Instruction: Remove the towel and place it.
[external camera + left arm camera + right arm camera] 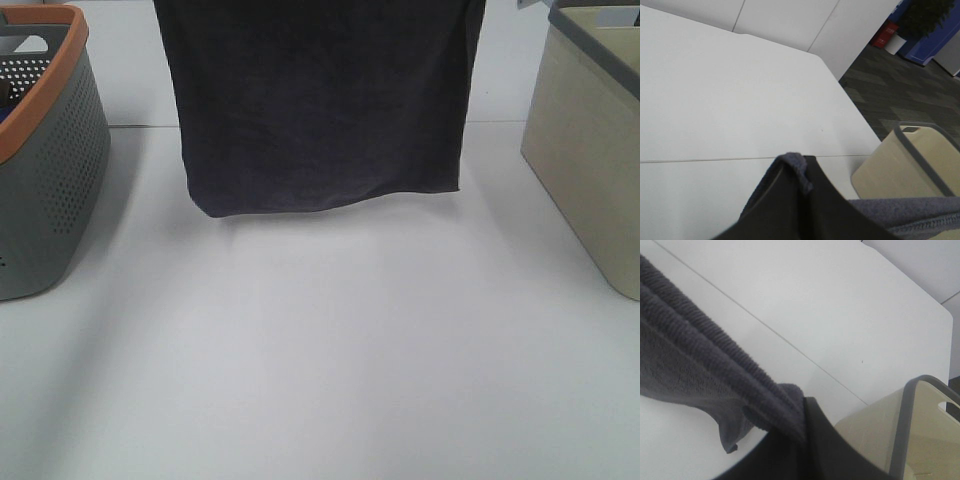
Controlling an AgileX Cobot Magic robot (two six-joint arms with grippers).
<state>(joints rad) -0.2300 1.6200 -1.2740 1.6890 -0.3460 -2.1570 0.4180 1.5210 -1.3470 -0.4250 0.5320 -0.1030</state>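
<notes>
Hanging, the towel (320,100) sits pinched inside left gripper (801,175) and right gripper (801,416).

Towel (320,100) top cut off by frame, grey basket (55,170) cropped — beige basket (590,170) too

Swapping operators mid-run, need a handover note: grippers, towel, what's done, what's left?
Left gripper: shut on one top corner of the towel.
Right gripper: shut on the other top corner.
Towel: hangs spread between them above the table, between the grey basket and the beige basket.
Done: towel is up and held.
Left: place it and release.
</notes>
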